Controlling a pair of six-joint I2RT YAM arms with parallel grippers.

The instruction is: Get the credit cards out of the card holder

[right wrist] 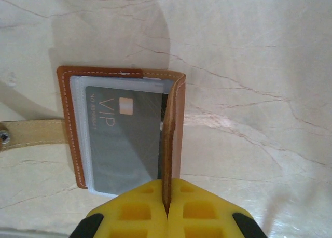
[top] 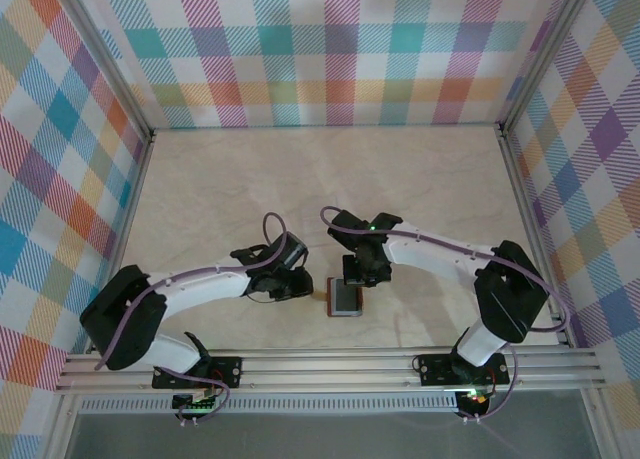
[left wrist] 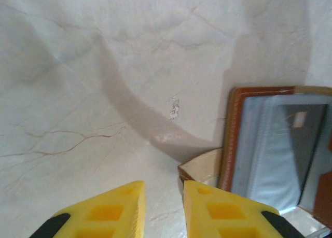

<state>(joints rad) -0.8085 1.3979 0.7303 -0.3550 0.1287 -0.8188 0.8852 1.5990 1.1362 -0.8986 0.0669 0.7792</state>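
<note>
The reddish-brown card holder (top: 345, 297) lies open on the table between the two arms. One cover lies flat with its clear pocket facing up. A dark grey credit card (right wrist: 124, 139) marked VIP sits inside that pocket. The other cover (right wrist: 174, 119) stands upright on edge, with my right gripper (right wrist: 167, 185) shut on it. My left gripper (left wrist: 163, 186) hovers just left of the card holder (left wrist: 236, 139), open by a narrow gap with nothing between its fingers. Its right fingertip is close to the pale snap tab (left wrist: 205, 168). The grey card (left wrist: 301, 144) shows through the pocket.
The marble-look table (top: 250, 189) is bounded by checked walls and metal rails (top: 330, 364) along the near edge. The right arm (top: 440, 249) reaches in from the right, the left arm (top: 200, 289) from the left.
</note>
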